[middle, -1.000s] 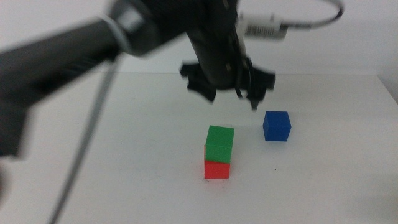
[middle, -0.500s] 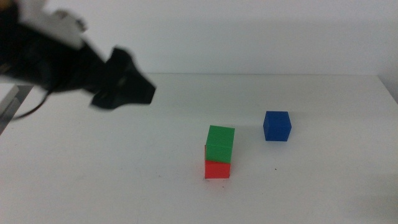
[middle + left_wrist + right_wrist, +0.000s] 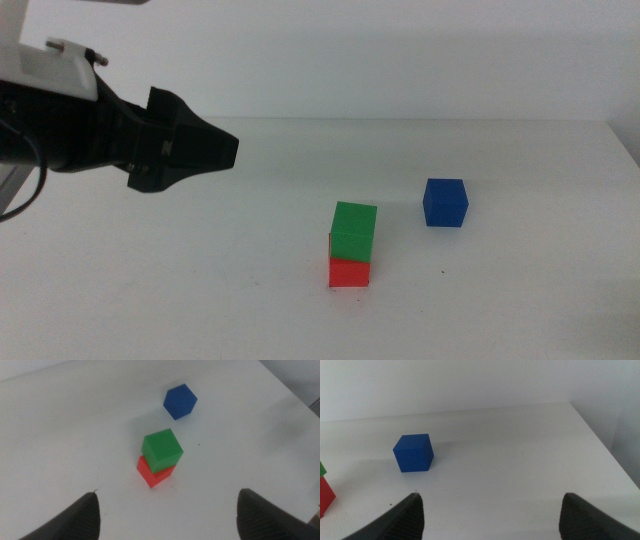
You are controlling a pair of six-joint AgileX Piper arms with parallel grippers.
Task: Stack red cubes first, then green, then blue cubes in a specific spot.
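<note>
The green cube (image 3: 354,228) sits on top of the red cube (image 3: 349,272) at the table's middle, slightly turned on it. The blue cube (image 3: 445,202) stands alone on the table, to the right of the stack and a little farther back. My left gripper (image 3: 228,152) hangs open and empty above the table, well left of the stack. Its wrist view looks down on the green cube (image 3: 161,449), the red cube (image 3: 151,474) and the blue cube (image 3: 180,401) past its gripper (image 3: 168,492). My right gripper (image 3: 491,495) is open and empty, out of the middle view, facing the blue cube (image 3: 413,453).
The white table (image 3: 520,290) has its right edge (image 3: 625,150) not far beyond the blue cube. A tiny dark speck (image 3: 446,271) lies in front of the blue cube. A sliver of the red cube (image 3: 325,495) shows in the right wrist view.
My left arm has pulled back from above the stack, up and to the left. The green cube stays on the red cube. The blue cube has not moved.
</note>
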